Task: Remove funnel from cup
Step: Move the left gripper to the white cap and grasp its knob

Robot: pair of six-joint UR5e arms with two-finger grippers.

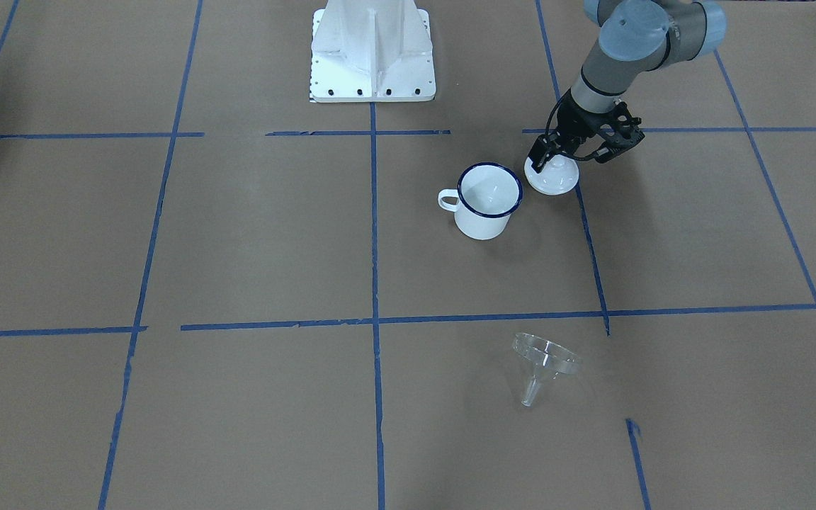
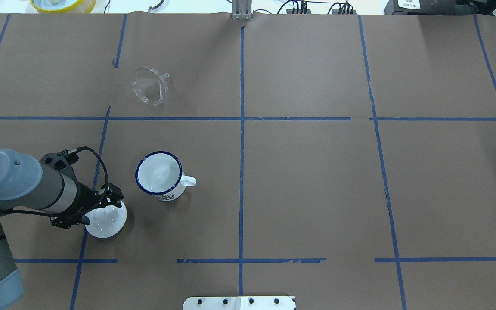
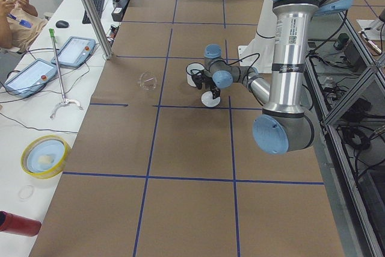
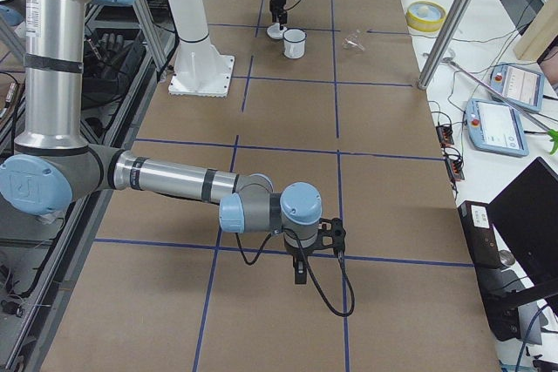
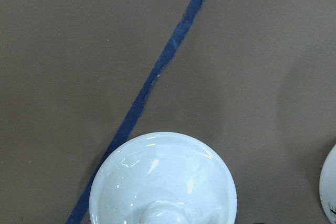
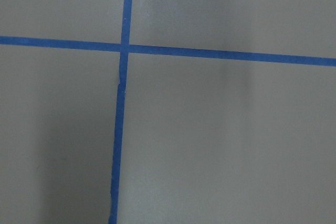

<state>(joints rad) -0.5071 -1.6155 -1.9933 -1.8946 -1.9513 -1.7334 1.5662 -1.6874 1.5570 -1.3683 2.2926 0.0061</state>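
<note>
The funnel (image 3: 146, 81) lies well apart from the cup (image 3: 194, 74), seemingly tipped on its side.

Bright, even light from above; soft faint shadows beside the cup (image 1: 487, 202); small glare spots on the white lid (image 5: 163, 177); wrist views slightly soft

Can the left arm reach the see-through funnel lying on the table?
Probably yes. The funnel lies in the open on that arm's side, with nothing covering it. The left claw is down at the white lid, though.
</note>
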